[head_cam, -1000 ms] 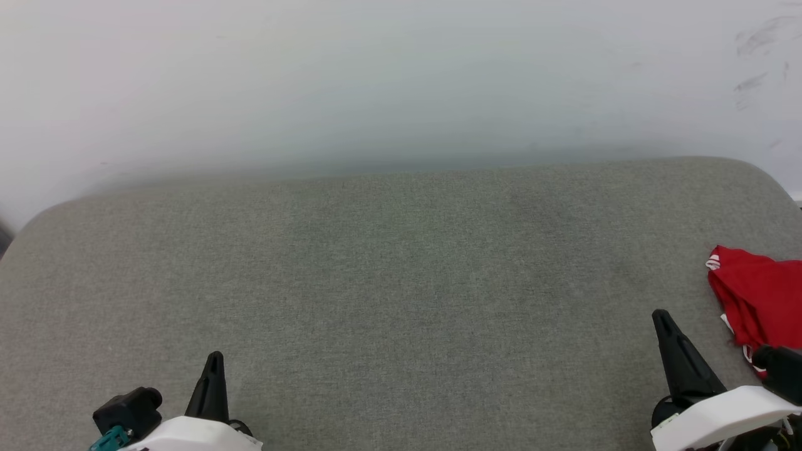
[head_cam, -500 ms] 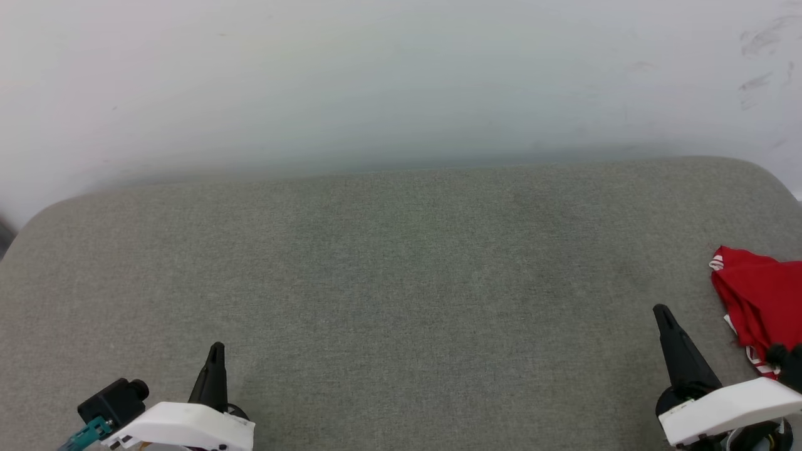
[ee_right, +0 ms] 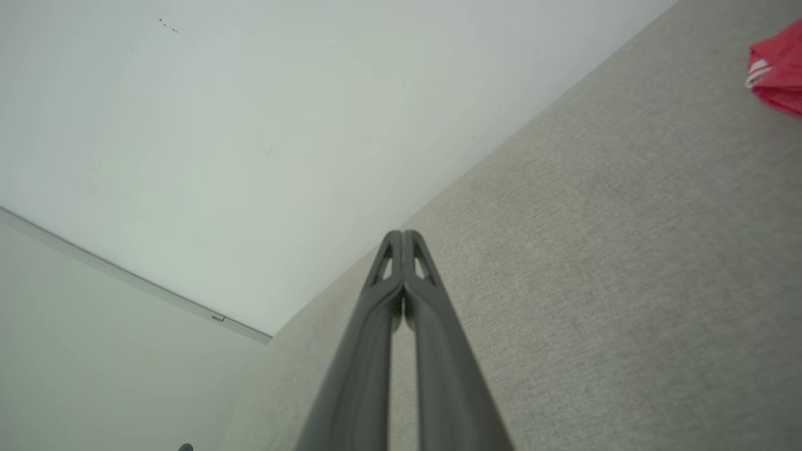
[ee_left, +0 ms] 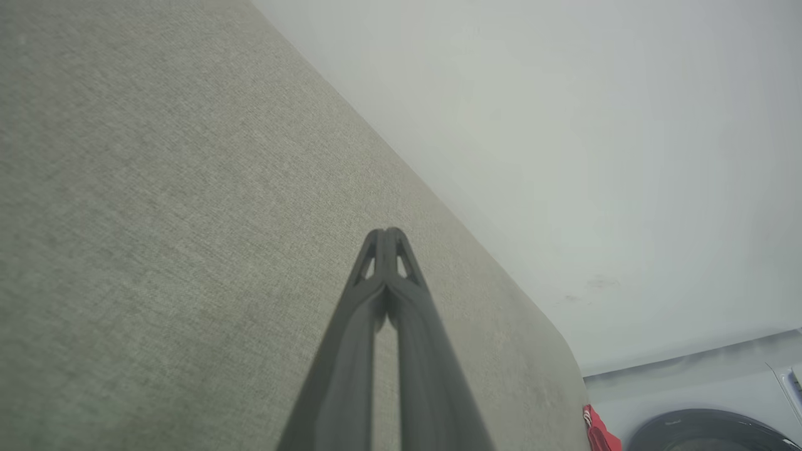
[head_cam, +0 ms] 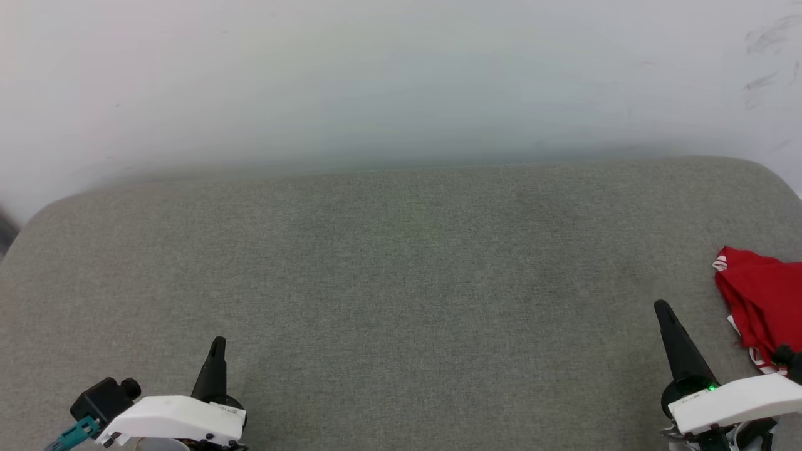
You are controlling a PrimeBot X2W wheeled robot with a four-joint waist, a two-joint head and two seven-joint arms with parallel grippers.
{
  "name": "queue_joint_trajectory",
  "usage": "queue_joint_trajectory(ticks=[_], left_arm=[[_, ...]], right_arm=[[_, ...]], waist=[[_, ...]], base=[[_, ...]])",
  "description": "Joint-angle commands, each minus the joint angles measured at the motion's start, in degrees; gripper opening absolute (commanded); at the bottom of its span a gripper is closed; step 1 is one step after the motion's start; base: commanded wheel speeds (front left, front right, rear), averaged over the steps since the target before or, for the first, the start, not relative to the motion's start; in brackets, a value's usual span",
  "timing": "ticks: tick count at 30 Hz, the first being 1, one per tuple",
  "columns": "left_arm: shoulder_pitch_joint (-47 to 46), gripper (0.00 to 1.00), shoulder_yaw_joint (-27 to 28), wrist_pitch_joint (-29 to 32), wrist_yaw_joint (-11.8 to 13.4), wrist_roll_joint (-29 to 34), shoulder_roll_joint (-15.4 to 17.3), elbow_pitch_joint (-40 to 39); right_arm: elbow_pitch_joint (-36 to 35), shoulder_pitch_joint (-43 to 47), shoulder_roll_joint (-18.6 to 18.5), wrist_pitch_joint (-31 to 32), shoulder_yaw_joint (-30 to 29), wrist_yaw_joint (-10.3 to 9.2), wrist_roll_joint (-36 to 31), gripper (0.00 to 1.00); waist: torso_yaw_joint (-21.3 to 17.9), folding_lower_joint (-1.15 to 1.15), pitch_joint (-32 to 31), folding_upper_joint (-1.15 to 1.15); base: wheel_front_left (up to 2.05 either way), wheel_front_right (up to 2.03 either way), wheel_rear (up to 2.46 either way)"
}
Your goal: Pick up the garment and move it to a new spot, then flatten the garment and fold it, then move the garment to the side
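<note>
The garment, red with a bit of white striped trim, lies bunched at the far right edge of the grey padded table; part of it runs out of the head view. A corner of the garment shows at the upper right of the right wrist view, and a sliver of the garment sits at the bottom of the left wrist view. My right gripper is shut and empty, just left of the garment, not touching it. My left gripper is shut and empty at the lower left.
A pale wall rises right behind the table's far edge. A dark round object sits low beyond the table's right end in the left wrist view. The table's corners are rounded.
Both arms have stayed about where they were, showing a little more of their wrists. The garment has shifted slightly right in the picture, the camera view drifting a little.
</note>
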Motion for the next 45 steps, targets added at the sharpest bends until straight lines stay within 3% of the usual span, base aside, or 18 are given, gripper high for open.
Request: queue_joint_trajectory(ticks=[1,45], left_arm=[[-1.7,0.00,0.7,0.4,-0.6,-1.5,0.0,-0.4],[-4.6,0.00,6.5,7.0,-5.8,-21.7,-3.8,1.7]], right_arm=[[-0.1,-1.9,0.1,0.0,-0.3,0.00,2.1,0.00],[6.6,-5.6,0.9,1.0,-1.7,-0.01,27.1,0.00]], waist=[[0.0,0.00,0.0,0.00],[1.0,0.00,0.6,0.00]], base=[[0.00,0.00,0.00],[0.00,0.00,0.00]])
